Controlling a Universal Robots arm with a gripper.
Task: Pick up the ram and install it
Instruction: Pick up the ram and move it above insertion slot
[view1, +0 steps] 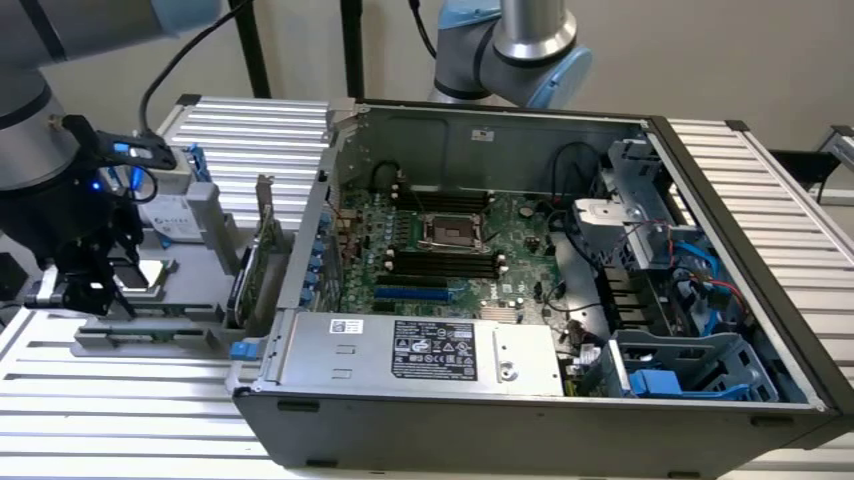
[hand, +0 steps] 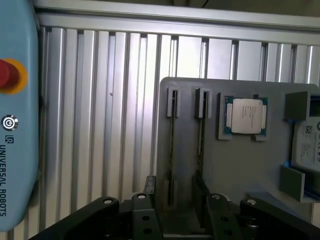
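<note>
Open-jawed gripper (view1: 91, 295) low over the grey tray (view1: 140, 340), at nine o'clock from the computer case (view1: 534, 400) in the exterior view. Between its spread fingers (hand: 150, 187), gripped by neither, the ram (hand: 172, 145), on edge in a tray slot; just beside, a second stick (hand: 201, 135) and a processor (hand: 245, 116)

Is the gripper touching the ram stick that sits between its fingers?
Apart. In the wrist view the open gripper straddles the ram, and grey tray shows between the stick and each finger.
</note>
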